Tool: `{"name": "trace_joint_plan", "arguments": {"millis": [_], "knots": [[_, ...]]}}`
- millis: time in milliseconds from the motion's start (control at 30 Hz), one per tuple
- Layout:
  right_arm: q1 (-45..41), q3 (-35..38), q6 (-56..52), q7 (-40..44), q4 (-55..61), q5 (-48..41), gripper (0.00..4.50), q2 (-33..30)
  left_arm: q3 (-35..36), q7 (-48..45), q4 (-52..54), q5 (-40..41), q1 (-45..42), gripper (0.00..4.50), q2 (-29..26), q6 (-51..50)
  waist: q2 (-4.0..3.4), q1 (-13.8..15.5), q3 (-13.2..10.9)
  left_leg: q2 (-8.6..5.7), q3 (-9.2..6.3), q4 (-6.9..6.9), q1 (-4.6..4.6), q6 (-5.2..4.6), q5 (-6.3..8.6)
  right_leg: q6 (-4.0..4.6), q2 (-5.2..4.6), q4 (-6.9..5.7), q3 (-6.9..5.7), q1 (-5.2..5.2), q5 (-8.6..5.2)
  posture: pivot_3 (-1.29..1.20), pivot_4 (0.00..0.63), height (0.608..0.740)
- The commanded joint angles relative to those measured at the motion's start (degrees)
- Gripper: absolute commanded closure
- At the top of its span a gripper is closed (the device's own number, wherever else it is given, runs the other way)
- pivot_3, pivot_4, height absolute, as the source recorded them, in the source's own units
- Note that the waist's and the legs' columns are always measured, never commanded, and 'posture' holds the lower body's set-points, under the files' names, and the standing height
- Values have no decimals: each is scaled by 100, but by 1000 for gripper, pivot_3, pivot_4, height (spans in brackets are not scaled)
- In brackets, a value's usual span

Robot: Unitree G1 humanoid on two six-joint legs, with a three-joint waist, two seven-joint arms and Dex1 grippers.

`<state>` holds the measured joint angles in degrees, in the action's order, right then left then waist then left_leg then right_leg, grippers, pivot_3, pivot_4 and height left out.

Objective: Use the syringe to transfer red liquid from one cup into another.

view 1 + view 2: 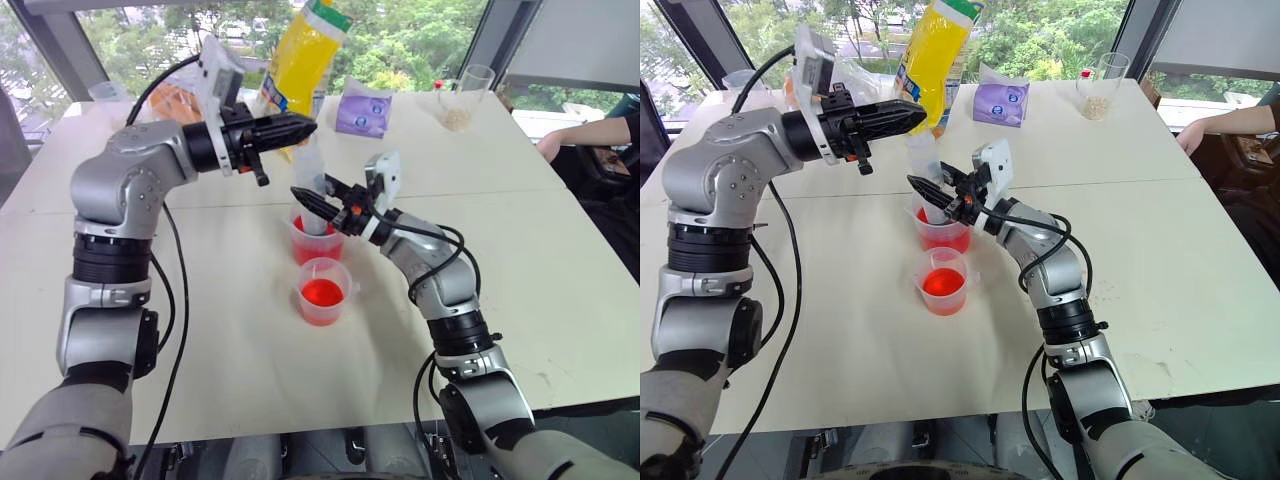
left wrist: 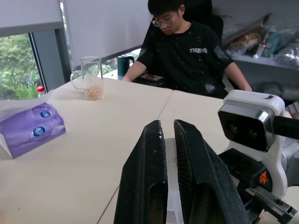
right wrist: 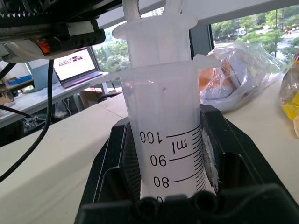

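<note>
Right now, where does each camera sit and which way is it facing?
Head pair: look down at the table, both arms and cups.
Left wrist: looks along the left gripper, shut on the plunger, toward a seated person.
Right wrist: on the right gripper, clamping the syringe.
All share the syringe.

- The left arm [image 1: 120, 185] was made of rounded silver-grey metal shells, with black ribbed rings at the joints.
- The right arm [image 1: 440, 280] had the same silver shells and black bands, but looked more slender.
- Thin black cables ran loose along both arms and hung in loops beside them.
- Each wrist carried a white box-shaped camera housing [image 2: 250, 123] with a dark square window and a small orange mark under it.
- The left gripper [image 1: 295, 128] was matt black, with two long flat fingers [image 2: 145, 186] showing scratches and pale dust.
- The right gripper [image 1: 312, 203] was also black, with small round screw holes along its base.
</note>
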<state>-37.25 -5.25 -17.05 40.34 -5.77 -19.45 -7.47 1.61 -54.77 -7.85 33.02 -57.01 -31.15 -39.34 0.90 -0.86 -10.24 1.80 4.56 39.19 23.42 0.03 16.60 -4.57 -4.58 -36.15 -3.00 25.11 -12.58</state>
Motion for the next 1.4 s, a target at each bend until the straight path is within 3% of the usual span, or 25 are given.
{"name": "trace_joint_plan", "arguments": {"millis": [33,600,700,833,900,933,1267,1400], "knots": [[152,-216,-112,161,-74,57,3129,-36,474,98,190,74,-520,4490,-115,374,0,0,0,0,0,0,0,0,0,0,0,0,0,0,0,0,150,740],[-167,-1,-129,102,184,-50,3129,-152,387,36,350,104,-353,4490,-131,299,0,0,0,0,0,0,0,0,0,0,0,0,0,0,0,0,150,740],[-324,86,-172,66,298,-104,3129,-167,374,20,440,162,-241,3383,-144,184,0,-1,0,1,-1,0,0,0,0,0,0,0,0,0,0,0,150,740],[-477,160,-244,41,409,-165,3129,-195,397,-6,613,224,-52,1480,-175,88,0,-2,0,1,0,0,0,0,0,0,0,0,0,0,0,0,150,740],[-533,188,-280,39,456,-196,3129,-217,491,5,720,353,49,312,-220,-4,0,-2,0,1,0,0,0,0,0,0,-1,0,0,0,0,0,150,740],[-553,198,-293,35,470,-208,3129,-223,561,9,761,429,87,21,-240,-44,0,-3,0,1,0,0,0,0,0,0,-1,-1,0,0,0,0,150,740],[-766,414,-465,-86,744,-471,3129,-305,1376,120,1048,1258,441,21,-708,-640,0,-13,0,3,0,0,0,1,0,0,-1,-1,0,1,0,0,150,740],[-1009,893,-1207,-354,1440,-1296,3129,-342,1453,169,1074,1351,542,21,-827,-681,0,13,-1,3,-2,0,1,1,-1,0,-3,-2,0,1,0,0,150,740]]}}
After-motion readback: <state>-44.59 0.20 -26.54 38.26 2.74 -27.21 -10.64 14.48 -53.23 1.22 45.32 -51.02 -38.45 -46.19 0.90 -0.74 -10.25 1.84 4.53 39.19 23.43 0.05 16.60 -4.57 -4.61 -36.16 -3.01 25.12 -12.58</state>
